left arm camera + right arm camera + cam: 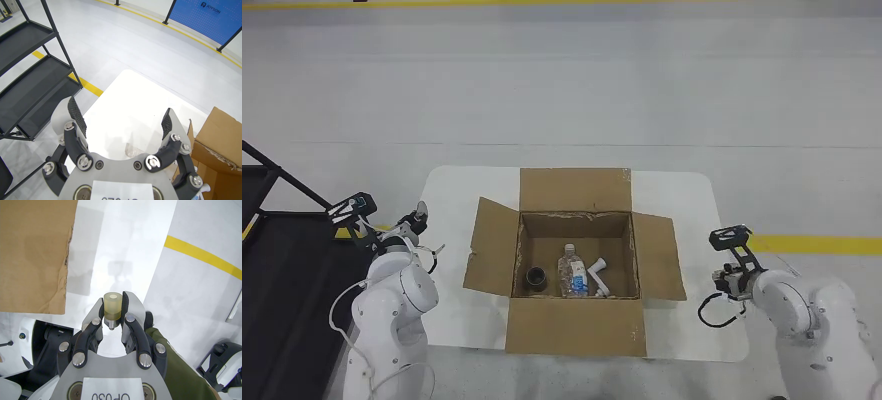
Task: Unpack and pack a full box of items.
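Yellowish rubber cylinder (112, 308) is clamped in the right gripper (113, 297) above the counter (121, 247) at its right edge, just outside the box (34, 256) flap; left gripper (120, 104) spread, empty.

The box (575, 325) sits mid-table, flaps splayed outward, its mouth open from above. A bottle (573, 272) and a black round item (536, 277) crowd its near floor, and the far half gives room. Table (447, 205) strips flank it left and right. A black rack (282, 270) stands beyond the left edge.
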### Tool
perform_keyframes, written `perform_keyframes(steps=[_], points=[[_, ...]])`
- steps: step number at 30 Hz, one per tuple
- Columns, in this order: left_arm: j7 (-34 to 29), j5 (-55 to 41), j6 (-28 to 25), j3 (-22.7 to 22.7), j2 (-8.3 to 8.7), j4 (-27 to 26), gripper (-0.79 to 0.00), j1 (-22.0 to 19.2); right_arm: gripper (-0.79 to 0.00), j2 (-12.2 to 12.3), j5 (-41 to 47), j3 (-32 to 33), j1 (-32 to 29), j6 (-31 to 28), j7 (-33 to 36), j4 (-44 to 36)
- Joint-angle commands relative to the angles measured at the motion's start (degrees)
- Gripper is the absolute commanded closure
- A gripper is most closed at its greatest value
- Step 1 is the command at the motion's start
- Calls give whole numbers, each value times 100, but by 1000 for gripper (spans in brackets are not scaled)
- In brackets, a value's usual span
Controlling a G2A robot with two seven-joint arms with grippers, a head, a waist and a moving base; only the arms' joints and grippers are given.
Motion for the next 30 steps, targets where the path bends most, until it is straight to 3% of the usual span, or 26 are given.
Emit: perform_keyframes(steps=[1, 7, 13, 16, 22, 30], points=[[0, 0, 0, 0, 0, 0, -785, 0, 0, 13, 164, 74, -21, -16, 31, -327], [0, 0, 0, 0, 0, 0, -785, 0, 0, 40, 164, -177, -55, -1, 200, -1531], [0, 0, 0, 0, 0, 0, -785, 0, 0, 15, -974, -1651, 294, 55, 181, -2009], [0, 0, 0, 0, 0, 0, -785, 0, 0, -61, -1499, -2610, 724, 251, -2, -1560], [0, 0, 0, 0, 0, 0, -785, 0, 0, -337, -2061, -4206, 1887, 645, -164, 163], [0, 0, 0, 0, 0, 0, -785, 0, 0, -777, -1867, -5227, 3049, 1201, -337, 2171]])
